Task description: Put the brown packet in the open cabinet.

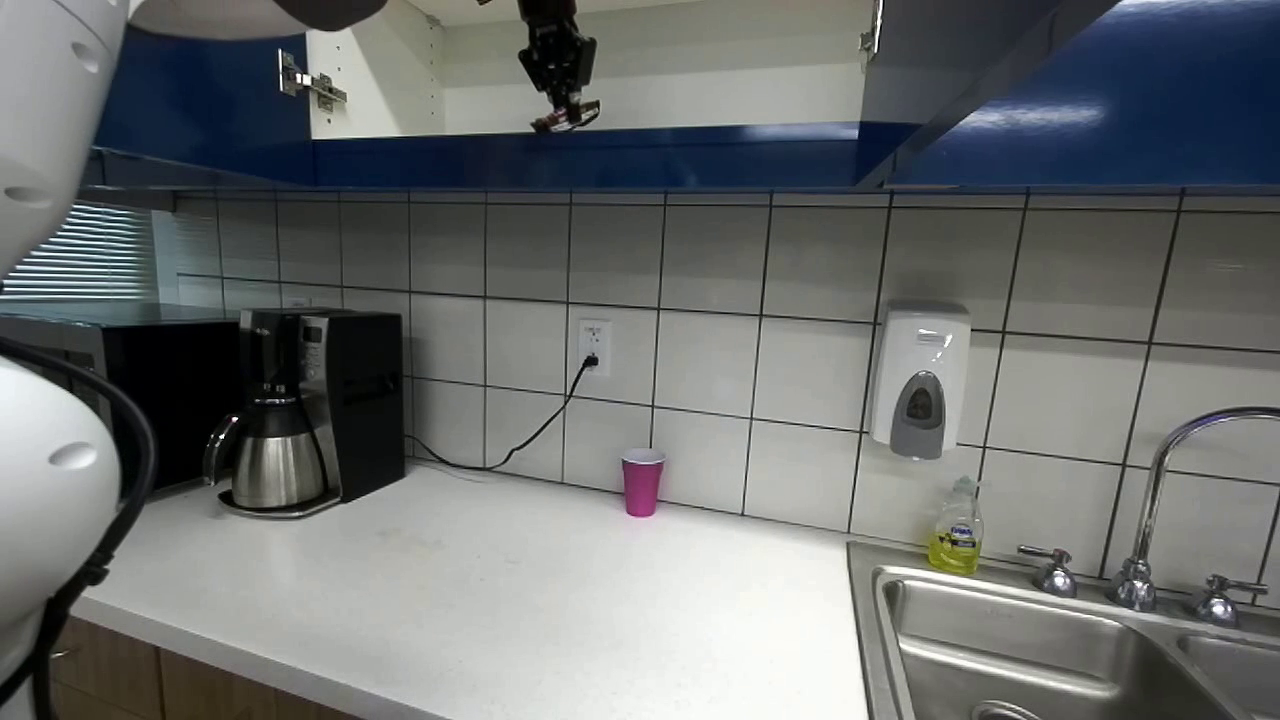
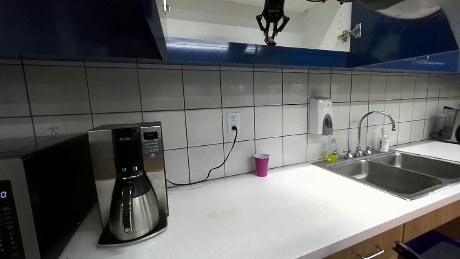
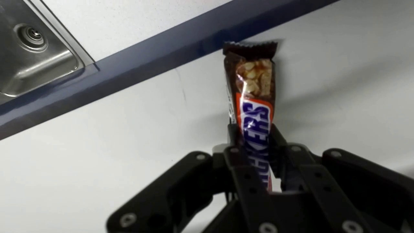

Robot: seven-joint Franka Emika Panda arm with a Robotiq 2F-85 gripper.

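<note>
The brown packet (image 3: 254, 77) is a Snickers wrapper held between the fingers of my gripper (image 3: 254, 132) in the wrist view. The fingers close on both long sides and its crimped end sticks out past the fingertips. In both exterior views the gripper (image 1: 566, 95) (image 2: 271, 34) points down at the opening of the open cabinet (image 1: 660, 75) (image 2: 212, 19), with the packet (image 1: 566, 118) (image 2: 271, 42) low near the blue front edge. In the wrist view the white cabinet floor (image 3: 129, 136) lies beneath the packet. I cannot tell whether the packet touches it.
The blue cabinet edge (image 3: 155, 48) runs close to the packet's end. Open blue doors (image 1: 210, 110) (image 2: 391, 36) flank the opening. Below are a pink cup (image 1: 642, 482), coffee maker (image 1: 320, 410), soap dispenser (image 1: 922, 380) and sink (image 1: 1010, 640).
</note>
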